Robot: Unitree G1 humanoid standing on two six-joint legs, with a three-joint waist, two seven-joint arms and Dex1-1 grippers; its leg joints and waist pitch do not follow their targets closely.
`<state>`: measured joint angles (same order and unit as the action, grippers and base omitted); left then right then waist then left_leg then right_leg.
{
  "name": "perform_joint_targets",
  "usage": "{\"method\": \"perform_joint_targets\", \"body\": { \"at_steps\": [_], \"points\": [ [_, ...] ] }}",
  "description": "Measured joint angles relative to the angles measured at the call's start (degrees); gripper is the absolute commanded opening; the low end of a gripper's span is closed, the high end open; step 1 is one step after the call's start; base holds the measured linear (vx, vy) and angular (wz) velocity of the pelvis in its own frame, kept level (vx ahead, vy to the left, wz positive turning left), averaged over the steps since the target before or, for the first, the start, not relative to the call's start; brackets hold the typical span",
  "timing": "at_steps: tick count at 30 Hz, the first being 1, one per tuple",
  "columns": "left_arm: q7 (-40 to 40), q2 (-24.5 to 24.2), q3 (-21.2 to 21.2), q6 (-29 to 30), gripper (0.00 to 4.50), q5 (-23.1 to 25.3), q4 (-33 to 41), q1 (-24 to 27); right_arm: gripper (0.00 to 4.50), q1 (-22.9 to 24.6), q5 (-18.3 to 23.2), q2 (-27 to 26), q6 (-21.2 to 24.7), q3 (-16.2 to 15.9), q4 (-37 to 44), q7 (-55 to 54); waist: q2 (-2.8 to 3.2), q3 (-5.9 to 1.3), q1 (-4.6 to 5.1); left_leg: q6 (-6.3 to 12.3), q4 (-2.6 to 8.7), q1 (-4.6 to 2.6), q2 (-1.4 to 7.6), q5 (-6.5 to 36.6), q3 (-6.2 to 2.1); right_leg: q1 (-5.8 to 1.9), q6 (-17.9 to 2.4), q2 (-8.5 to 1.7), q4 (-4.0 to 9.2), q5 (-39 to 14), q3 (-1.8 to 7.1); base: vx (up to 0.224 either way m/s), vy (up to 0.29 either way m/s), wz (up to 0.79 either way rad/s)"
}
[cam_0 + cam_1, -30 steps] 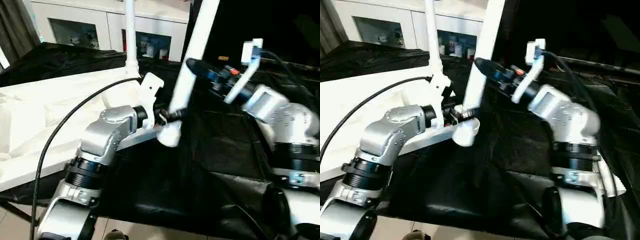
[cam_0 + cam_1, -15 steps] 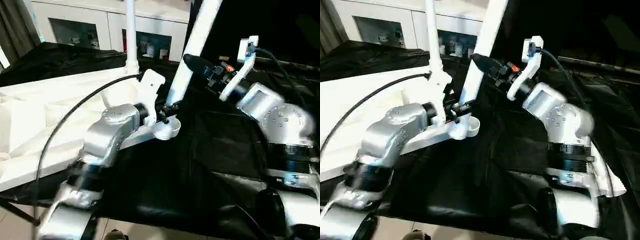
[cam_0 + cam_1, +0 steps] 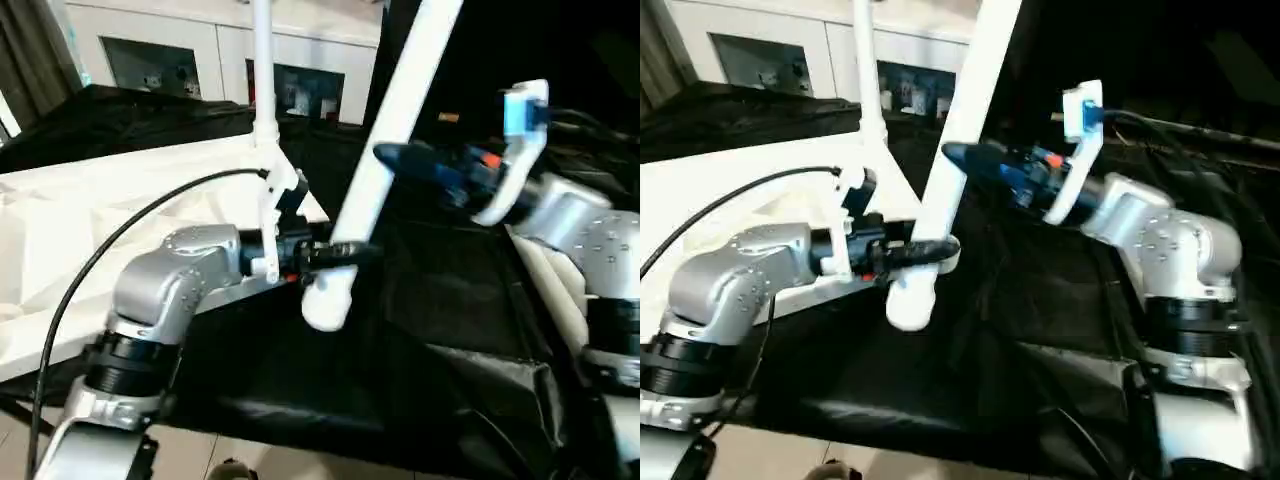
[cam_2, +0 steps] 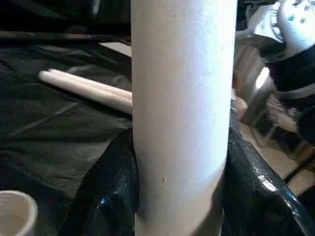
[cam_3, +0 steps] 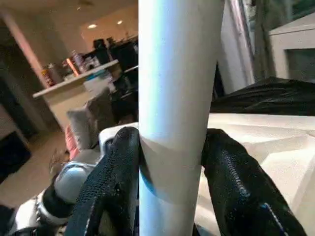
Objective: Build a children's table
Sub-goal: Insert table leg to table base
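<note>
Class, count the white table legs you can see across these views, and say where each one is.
4. One leg is gripped by both the left pincer and right pincer; one leg stands upright in the tabletop; two lie on the black cloth. Others may be hidden.

My left gripper and right gripper both clamp a tilted white leg; tabletop lies left.

White plastic rectangular table top lying underside up on black sheet, one white tubular leg upright in far corner socket, second long white tubular leg tilted, lower end off the sheet, further legs lying flat.
</note>
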<state>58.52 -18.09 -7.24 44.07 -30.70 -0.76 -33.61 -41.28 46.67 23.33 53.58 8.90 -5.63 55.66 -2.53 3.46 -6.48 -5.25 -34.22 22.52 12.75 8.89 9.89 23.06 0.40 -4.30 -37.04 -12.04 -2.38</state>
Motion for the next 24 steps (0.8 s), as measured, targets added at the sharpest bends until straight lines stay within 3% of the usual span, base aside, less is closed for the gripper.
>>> {"method": "perform_joint_targets", "body": {
  "at_steps": [2, 5, 8, 20, 24],
  "points": [
    [1.26, 0.85, -0.52, 0.56, 2.77, -1.65, 0.32, -0.37, 1.57, -0.01, 0.01, -0.26, 0.04, -1.55, -0.03, 1.35, 0.00, 0.00, 0.02, 0.00, 0.00, 0.00, 0.00, 0.00, 0.00, -0.01, 0.00, 0.00, 0.01, 0.00, 0.00, 0.000, 0.000, 0.00],
    [1.40, 1.54, -0.53, 0.65, 3.18, -2.23, 0.60, -0.81, 1.57, -0.01, 0.13, -0.51, 0.05, -2.68, -0.05, 2.49, 0.00, 0.00, -0.01, 0.00, 0.00, 0.00, 0.00, 0.00, 0.00, 0.00, -0.01, 0.00, 0.01, 0.00, -0.01, 0.000, 0.000, 0.00],
    [1.93, 1.52, -0.53, 0.08, 3.18, -2.23, 0.60, -0.85, 1.57, 0.00, -0.06, -0.41, 0.03, -2.90, -0.27, 2.61, 0.00, 0.00, -0.07, 0.00, 0.00, 0.01, 0.00, 0.00, 0.00, -0.01, 0.00, 0.00, 0.02, 0.00, 0.00, 0.000, 0.000, 0.00],
    [-2.05, 3.06, 0.22, -0.52, 2.10, -1.56, -2.26, -3.11, 1.57, 0.14, -0.77, -0.30, -0.61, -3.24, -1.48, 3.01, 0.10, -0.02, -0.09, 0.00, -0.01, -0.04, 0.00, 0.00, 0.00, -0.05, -0.01, 0.00, 0.01, 0.01, -0.01, 0.000, 0.000, 0.00],
    [-3.14, 3.93, 0.61, -0.52, 2.00, -1.66, -2.94, -3.58, 1.57, 0.15, -1.04, -0.28, -1.70, -3.16, -1.41, 2.50, 0.10, -0.02, -0.09, 0.00, -0.01, -0.03, 0.00, 0.00, 0.00, -0.05, -0.01, 0.00, 0.01, 0.01, 0.00, 0.000, 0.000, 0.00]
  ]
}}
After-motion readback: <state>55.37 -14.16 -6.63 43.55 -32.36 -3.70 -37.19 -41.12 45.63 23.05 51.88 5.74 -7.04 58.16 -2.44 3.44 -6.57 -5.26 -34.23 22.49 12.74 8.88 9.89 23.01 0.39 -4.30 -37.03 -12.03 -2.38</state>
